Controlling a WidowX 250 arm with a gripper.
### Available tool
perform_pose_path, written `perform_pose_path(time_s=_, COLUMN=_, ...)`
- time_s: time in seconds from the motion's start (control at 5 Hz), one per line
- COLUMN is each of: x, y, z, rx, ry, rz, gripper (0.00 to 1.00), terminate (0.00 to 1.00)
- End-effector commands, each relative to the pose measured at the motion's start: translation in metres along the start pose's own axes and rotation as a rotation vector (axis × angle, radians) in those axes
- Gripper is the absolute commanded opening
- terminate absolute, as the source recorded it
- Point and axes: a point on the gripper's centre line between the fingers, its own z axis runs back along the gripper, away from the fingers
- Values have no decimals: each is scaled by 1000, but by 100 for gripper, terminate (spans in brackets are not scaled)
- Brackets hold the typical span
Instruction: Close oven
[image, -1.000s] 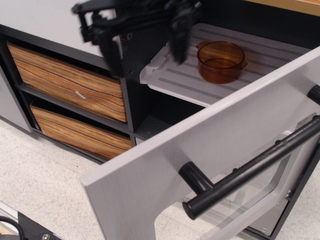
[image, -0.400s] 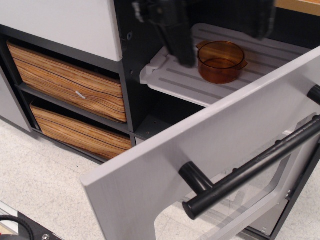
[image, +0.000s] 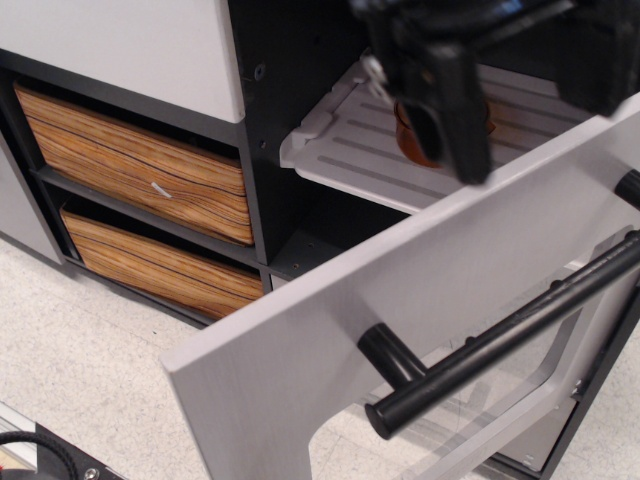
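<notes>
The oven is a black cabinet whose large grey door (image: 320, 330) hangs open toward me, tilted down. Its thick black bar handle (image: 500, 340) sticks out at lower right, with the clear window (image: 480, 420) below it. Inside, a pale grey ribbed rack (image: 340, 150) holds an amber pot (image: 408, 135), mostly hidden behind my gripper. My gripper (image: 535, 135) is black and blurred at the top right, above the door's upper edge and in front of the rack. It is open and empty, with one finger (image: 455, 110) over the pot.
Two wood-grain drawers (image: 130, 165) sit stacked to the left of the oven under a white panel (image: 130, 50). Speckled floor (image: 80, 370) lies at lower left. A black object with a cable (image: 40, 460) sits at the bottom left corner.
My gripper has swept from the upper left, above the drawers, rightward to above the rack and the door's top edge. The door has not moved.
</notes>
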Motion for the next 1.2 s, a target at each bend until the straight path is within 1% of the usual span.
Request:
perform_pose_path(time_s=0.0, x=-2, y=-5, z=-29, rx=6, ry=-5, rz=26, gripper=100, terminate=0)
perform_pose_path(time_s=0.2, x=5, y=1, z=-44, rx=26, ry=-31, rz=26, gripper=100, terminate=0)
perform_pose_path(time_s=0.4, x=22, y=3, z=-36, rx=10, ry=-70, rz=27, gripper=100, terminate=0)
perform_pose_path(time_s=0.6, x=45, y=2, z=-16, rx=-50, ry=-115, rz=16, gripper=100, terminate=0)
perform_pose_path(time_s=0.8, x=64, y=1, z=-2, rx=-102, ry=-204, rz=23, gripper=100, terminate=0)
perform_pose_path(time_s=1.0, x=67, y=4, z=0, rx=-93, ry=-183, rz=-41, gripper=100, terminate=0)
